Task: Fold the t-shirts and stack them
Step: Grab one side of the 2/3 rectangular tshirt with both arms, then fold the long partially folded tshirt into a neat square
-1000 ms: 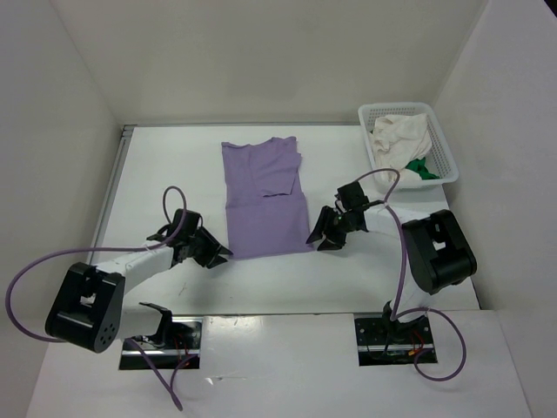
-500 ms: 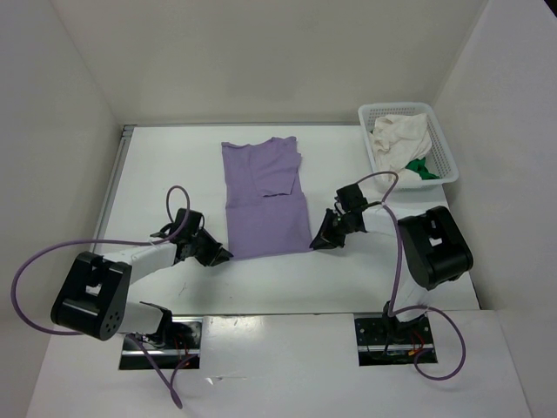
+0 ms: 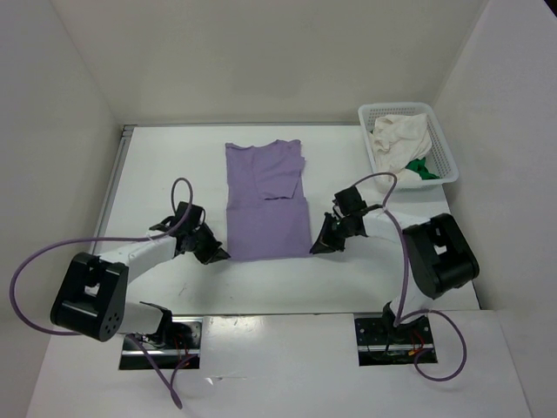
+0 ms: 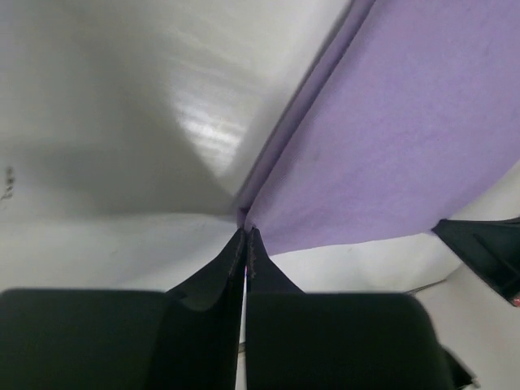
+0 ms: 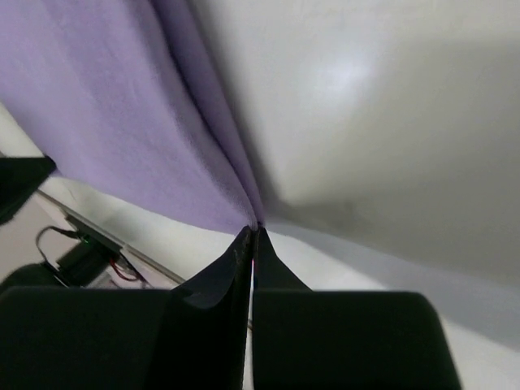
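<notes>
Three t-shirts are counted: one lavender t-shirt [image 3: 265,200] lies with its sides folded in to a long strip in the middle of the table [image 3: 165,165], while one cream t-shirt [image 3: 402,135] and one green t-shirt [image 3: 423,169] are heaped in the single white basket [image 3: 446,148] at the far right corner. Two grippers are set at the lavender t-shirt's near edge. The left gripper [image 3: 219,255] is pinched tight on its near left corner and the right gripper [image 3: 315,247] on its near right corner.

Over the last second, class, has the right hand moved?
Yes. The right hand shifted slightly away from the basket, toward the table's near edge, closing on the lavender shirt corner.
</notes>
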